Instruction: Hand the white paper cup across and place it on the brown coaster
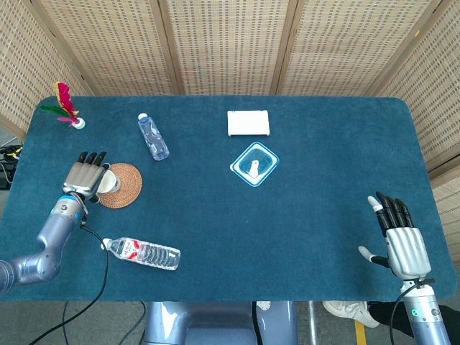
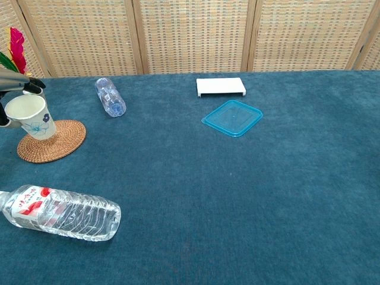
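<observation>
Cup [image 2: 29,116], white w/ a small blue flower print, sits tilted over the left edge of the coaster [image 2: 52,144], held by the left hand [image 1: 85,177]. In chest view that hand is mostly cut off by the frame edge; only part of its silver-grey back shows, with dark fingertips [image 2: 32,84] curled over the rim. In head view the hand covers only part of the cup [image 1: 108,182], so much of its white mouth and side shows over the coaster [image 1: 122,187]. Whether the cup's base rests on the coaster or hangs just above it can't be told from either view.

Near the hand, a large bottle [image 2: 59,212] lies on its side at the table's [image 1: 302,215] front-left, its cap end cut off in chest view. A small bottle [image 2: 110,96] lies further back. A feather toy [image 1: 65,106] stands at the back-left corner. Toward centre: white box [image 1: 248,123], then blue lid [image 1: 254,164].

Far right, the right hand [image 1: 401,240] hangs at the table's front edge, fingers spread, holding nothing; it shows in head view only.
</observation>
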Available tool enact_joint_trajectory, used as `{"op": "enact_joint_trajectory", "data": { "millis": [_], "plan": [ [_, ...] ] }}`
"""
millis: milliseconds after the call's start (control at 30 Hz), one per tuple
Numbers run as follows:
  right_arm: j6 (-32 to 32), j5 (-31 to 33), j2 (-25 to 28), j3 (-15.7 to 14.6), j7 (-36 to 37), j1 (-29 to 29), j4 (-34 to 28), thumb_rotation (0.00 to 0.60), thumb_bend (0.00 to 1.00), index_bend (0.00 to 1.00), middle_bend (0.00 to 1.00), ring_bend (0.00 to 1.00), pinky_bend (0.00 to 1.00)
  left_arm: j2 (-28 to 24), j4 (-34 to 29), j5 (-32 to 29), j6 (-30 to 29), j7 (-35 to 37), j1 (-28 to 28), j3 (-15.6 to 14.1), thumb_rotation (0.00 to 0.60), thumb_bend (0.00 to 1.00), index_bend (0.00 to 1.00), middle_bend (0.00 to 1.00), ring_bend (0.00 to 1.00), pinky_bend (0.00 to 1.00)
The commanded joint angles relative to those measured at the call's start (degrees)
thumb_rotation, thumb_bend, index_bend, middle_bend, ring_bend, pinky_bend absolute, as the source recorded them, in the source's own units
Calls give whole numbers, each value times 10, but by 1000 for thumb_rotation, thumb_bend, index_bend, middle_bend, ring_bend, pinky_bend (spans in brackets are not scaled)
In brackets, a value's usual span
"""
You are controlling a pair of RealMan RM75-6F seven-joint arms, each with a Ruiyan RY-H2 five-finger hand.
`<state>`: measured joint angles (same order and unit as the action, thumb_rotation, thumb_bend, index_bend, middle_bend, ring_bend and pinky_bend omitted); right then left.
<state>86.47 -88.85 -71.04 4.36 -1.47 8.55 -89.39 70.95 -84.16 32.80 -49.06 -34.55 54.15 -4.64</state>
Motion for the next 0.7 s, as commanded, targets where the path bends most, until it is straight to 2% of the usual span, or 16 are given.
{"op": "enact_joint_trajectory", "data": {
  "millis": [33, 567, 700],
  "plan": [
    [2, 0, 1, 1, 2, -1, 0, 600, 83, 33, 0, 0, 0, 6, 3, -7, 2, -9, 3, 5, 600, 349, 250, 0, 0, 0],
    [3, 2, 3, 3, 10, -4, 1, 600, 83, 33, 0, 0, 0, 52, 38, -71, 7, -76, 25, 16, 600, 346, 250, 0, 0, 0],
    [4, 2, 4, 4, 11, -5, 1, 600, 84, 33, 0, 0, 0, 61, 42, -78, 8, -86, 26, 14, 600, 345, 223, 0, 0, 0]
  ]
}}
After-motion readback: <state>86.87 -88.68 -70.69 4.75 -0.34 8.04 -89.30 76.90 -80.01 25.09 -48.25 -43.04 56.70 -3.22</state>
